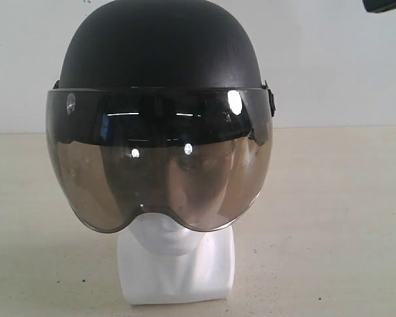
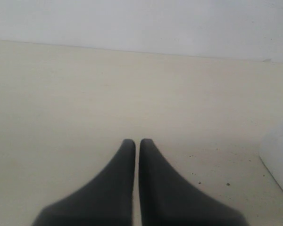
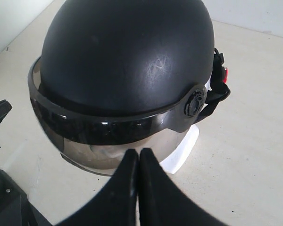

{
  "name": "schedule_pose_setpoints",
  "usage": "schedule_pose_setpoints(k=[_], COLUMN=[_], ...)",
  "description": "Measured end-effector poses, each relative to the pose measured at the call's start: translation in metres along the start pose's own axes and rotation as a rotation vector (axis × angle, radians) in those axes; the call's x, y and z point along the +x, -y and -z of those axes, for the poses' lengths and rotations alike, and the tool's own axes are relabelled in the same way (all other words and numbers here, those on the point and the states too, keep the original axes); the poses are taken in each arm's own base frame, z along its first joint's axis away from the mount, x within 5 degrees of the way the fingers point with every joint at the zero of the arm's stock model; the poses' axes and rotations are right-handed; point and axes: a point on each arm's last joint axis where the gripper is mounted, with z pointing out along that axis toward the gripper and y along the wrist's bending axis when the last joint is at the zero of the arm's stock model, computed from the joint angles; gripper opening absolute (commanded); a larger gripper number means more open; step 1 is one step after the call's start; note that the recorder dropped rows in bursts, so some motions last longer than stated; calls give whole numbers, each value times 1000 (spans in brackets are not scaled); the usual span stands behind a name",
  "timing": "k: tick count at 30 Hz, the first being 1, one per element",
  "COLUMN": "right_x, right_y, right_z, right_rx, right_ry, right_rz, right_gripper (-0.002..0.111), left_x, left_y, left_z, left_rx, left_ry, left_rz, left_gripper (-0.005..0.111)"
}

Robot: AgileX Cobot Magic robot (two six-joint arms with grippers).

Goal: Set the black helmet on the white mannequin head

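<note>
The black helmet (image 1: 160,46) sits on the white mannequin head (image 1: 175,261), its smoky visor (image 1: 160,162) covering the face down to about the nose. In the right wrist view the helmet (image 3: 127,52) fills the upper part and the head's white base (image 3: 184,150) shows under the visor. My right gripper (image 3: 138,151) is shut and empty, held up away from the helmet. My left gripper (image 2: 135,141) is shut and empty over bare table, apart from the white base (image 2: 278,160) at the view's edge.
The beige table (image 1: 336,218) runs back to a white wall (image 1: 336,59). A dark arm part (image 1: 386,5) pokes in at the exterior view's top right corner. Black robot parts (image 3: 2,188) lie near the right wrist view's lower left edge.
</note>
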Motion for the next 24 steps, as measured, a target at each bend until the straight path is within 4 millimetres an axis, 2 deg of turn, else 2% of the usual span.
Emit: schedule_pose_setpoints(k=[24], right_x=[0], right_y=[0], right_z=[0], right_rx=[0], right_ry=[0], right_rz=[0], right_gripper=[0], left_x=[0], left_y=[-1], left_z=[0], left_rx=[-17], left_ry=[-1], left_rz=[8], left_gripper=[4])
